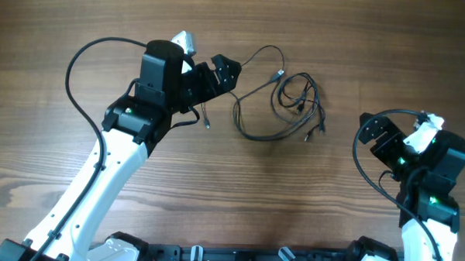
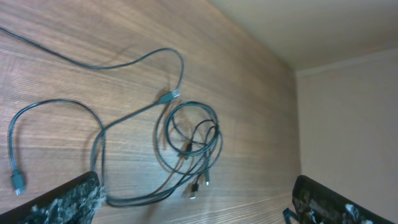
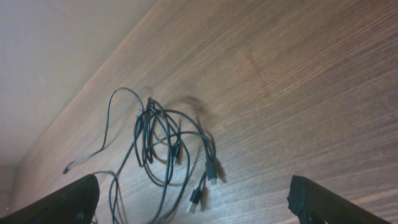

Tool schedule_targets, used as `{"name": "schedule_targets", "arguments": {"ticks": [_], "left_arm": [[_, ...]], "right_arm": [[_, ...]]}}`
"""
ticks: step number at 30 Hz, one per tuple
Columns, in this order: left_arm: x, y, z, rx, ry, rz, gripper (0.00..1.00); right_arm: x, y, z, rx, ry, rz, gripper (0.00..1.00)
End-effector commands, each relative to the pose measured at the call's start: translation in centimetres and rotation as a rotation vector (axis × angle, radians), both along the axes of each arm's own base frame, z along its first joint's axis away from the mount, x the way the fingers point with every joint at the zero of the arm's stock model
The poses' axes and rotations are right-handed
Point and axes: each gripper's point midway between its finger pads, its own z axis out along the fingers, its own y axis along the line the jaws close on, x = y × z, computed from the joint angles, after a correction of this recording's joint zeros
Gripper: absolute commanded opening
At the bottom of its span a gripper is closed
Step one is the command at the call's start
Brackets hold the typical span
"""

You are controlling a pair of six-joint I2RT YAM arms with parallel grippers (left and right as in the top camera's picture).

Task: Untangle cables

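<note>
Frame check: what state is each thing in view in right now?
cables: one knotted bundle, loose strands looping out toward the left arm, held by neither gripper.
left gripper: open, empty.
right gripper: open, empty, apart from the bundle.

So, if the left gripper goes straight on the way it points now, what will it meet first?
Probably the cables: in the wrist view their loops and plug ends lie ahead, between the left gripper's open fingers. Depth is unclear, so it might touch the table first.
</note>
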Motion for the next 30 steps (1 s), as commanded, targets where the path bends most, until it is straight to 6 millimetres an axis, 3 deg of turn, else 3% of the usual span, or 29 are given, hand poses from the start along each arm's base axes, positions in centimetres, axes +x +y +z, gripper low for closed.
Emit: {"name": "schedule_targets", "arguments": {"ticks": [1, 5, 11, 13, 17, 20, 23, 25, 28, 30], "left_arm": [[-0.3, 0.6, -0.9, 0.044, 0.021, 0.002, 1.0], [-0.8, 1.2, -1.8, 0.081, 0.049, 0.0, 1.0], [0.1, 7.3, -1.1, 0.099, 0.061, 0.164, 1.0], [-0.3, 8.6, -1.4, 0.105, 0.09, 0.194, 1.0], [-0.8, 9.0, -2.0, 0.114, 0.124, 0.204, 1.0], [-0.9, 9.0, -2.1, 0.116, 0.132, 0.2, 1.0], [-1.5, 9.1, -2.7, 0.126, 0.165, 0.199, 1.0], [-2.1, 9.2, -3.3, 0.138, 0.199, 0.2, 1.0], [-2.4, 9.3, -3.5, 0.142, 0.216, 0.199, 1.0], [-2.4, 9.3, -3.5, 0.142, 0.215, 0.199, 1.0]], "right_arm": [[0.8, -0.4, -0.8, 0.001, 0.022, -0.012, 0.99], [2.2, 0.4, -0.4, -0.043, -0.045, 0.113, 0.99], [4.4, -0.5, 3.3, -0.143, -0.062, 0.135, 0.99], [5.8, 0.2, 4.2, -0.152, -0.065, 0.174, 0.99], [9.2, 3.0, 4.3, -0.148, 0.009, 0.259, 1.0], [10.7, 3.9, 4.0, -0.072, 0.115, 0.222, 0.99], [10.5, 7.5, 4.8, 0.042, 0.111, 0.337, 0.98], [9.0, 10.3, 5.9, 0.132, 0.103, 0.451, 0.99], [6.7, 10.6, 5.4, 0.145, 0.173, 0.482, 0.99], [5.2, 9.7, 4.6, 0.062, 0.222, 0.476, 1.0]]}}
